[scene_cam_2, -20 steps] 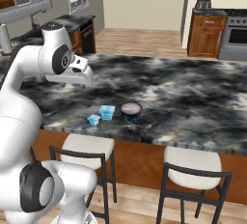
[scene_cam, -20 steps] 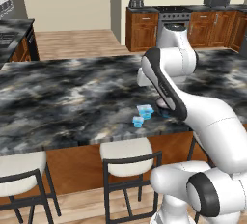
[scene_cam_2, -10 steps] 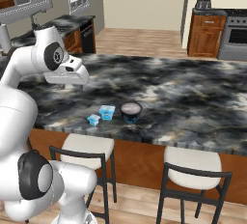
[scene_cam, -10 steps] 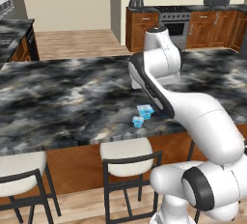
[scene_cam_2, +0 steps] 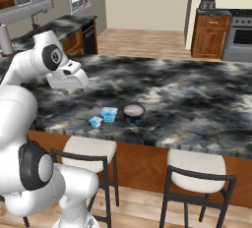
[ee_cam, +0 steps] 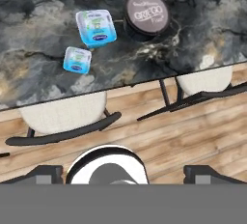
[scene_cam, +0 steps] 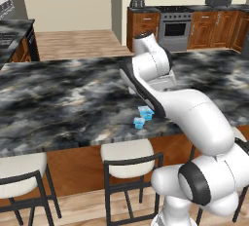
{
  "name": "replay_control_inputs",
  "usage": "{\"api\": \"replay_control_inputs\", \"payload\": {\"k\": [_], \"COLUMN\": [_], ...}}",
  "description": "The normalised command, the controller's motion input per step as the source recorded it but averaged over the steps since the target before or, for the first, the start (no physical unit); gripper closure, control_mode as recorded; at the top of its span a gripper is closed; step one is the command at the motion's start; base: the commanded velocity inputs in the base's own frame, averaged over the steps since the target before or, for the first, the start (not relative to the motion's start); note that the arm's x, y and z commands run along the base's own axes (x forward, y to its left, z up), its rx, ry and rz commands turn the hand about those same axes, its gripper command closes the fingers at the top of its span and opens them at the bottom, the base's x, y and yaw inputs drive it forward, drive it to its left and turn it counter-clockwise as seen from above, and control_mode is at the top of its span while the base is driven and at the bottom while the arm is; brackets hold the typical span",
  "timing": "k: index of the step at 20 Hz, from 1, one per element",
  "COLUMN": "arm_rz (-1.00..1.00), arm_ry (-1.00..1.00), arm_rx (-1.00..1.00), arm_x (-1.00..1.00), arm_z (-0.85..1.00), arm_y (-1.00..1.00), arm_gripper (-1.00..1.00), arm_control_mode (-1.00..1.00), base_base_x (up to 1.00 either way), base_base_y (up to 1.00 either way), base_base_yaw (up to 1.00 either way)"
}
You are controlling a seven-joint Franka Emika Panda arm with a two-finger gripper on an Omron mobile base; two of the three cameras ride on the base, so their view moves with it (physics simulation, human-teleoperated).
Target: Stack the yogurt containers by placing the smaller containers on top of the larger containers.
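Swung further toward the counter's (scene_cam_2: 197,94) near edge since a second ago, gripper (ee_cam: 120,174) now high up, well short of the 3 tubs, with jaws spread wide and empty. Well ahead of the fingertips: wide tub (ee_cam: 146,15), bigger blue cup (ee_cam: 96,27) just beside it, tiny cup (ee_cam: 77,59) nearer. 2 stools (ee_cam: 61,114) at the counter's near edge.

Glossy white rounded arm (scene_cam: 187,110), dark grey joint rings, boxy white wrist section.
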Motion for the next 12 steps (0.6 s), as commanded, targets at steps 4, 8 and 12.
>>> {"api": "replay_control_inputs", "payload": {"k": [4,8,12], "arm_rz": [-0.02,-0.01,-0.01], "arm_ry": [0.03,0.01,0.0], "arm_rx": [0.05,0.09,0.05], "arm_x": [0.08,0.09,0.14], "arm_z": [-0.21,-0.22,-0.25], "arm_y": [0.0,0.01,0.03], "arm_gripper": [-1.0,-1.0,-1.0], "arm_control_mode": [-1.0,-1.0,-1.0], "base_base_x": [0.0,0.0,0.0], "base_base_y": [0.0,0.0,0.0], "base_base_yaw": [0.0,0.0,0.0]}}
